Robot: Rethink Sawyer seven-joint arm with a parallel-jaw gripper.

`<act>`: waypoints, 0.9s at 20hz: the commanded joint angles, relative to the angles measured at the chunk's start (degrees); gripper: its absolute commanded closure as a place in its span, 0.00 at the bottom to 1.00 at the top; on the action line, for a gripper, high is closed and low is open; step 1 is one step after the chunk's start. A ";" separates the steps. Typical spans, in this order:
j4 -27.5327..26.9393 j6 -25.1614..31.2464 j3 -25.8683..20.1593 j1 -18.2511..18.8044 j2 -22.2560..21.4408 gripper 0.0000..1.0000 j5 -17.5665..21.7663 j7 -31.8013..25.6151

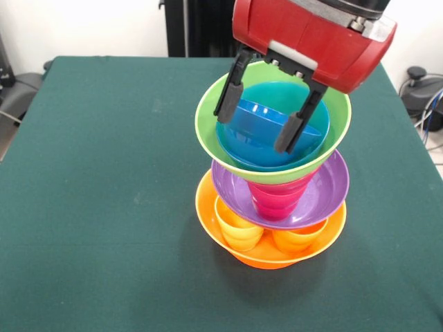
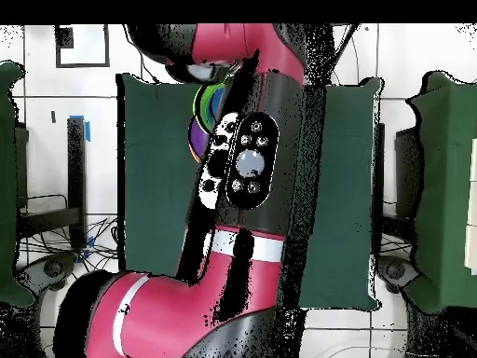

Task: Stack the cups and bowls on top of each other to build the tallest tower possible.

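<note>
A tower (image 1: 273, 173) of glossy plastic bowls and cups stands on a dark green table (image 1: 90, 207), right of centre. At the bottom sits a large orange bowl (image 1: 239, 252) holding 2 cups, 1 yellow (image 1: 237, 227) and 1 orange (image 1: 296, 238). A purple bowl (image 1: 325, 190) rests on them, then a red cup (image 1: 277, 197), then a lime green bowl (image 1: 208, 117) cradling a light blue bowl (image 1: 239, 149) and a darker blue one (image 1: 259, 121). The robot's gripper (image 1: 260, 115) hangs just above the top bowls, its 2 black fingers (image 1: 289, 131) spread wide, holding nothing. These pieces look light, stiff and slippery; I judge a thin rim the surest place to pinch. The stack leans a little, so a nudge could topple it.
</note>
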State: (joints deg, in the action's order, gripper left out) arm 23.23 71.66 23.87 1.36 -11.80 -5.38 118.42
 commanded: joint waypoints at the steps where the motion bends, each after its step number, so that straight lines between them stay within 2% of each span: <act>1: 10.48 -1.77 -7.12 1.22 -1.07 0.00 3.50 -20.69; 9: 12.90 -3.87 -7.47 1.16 -2.09 0.00 4.57 -21.52; 18: 13.26 -5.05 -6.86 1.23 -2.23 0.00 5.96 -23.19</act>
State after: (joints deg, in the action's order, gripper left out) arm 28.01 69.37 23.21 1.51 -13.96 -4.33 113.76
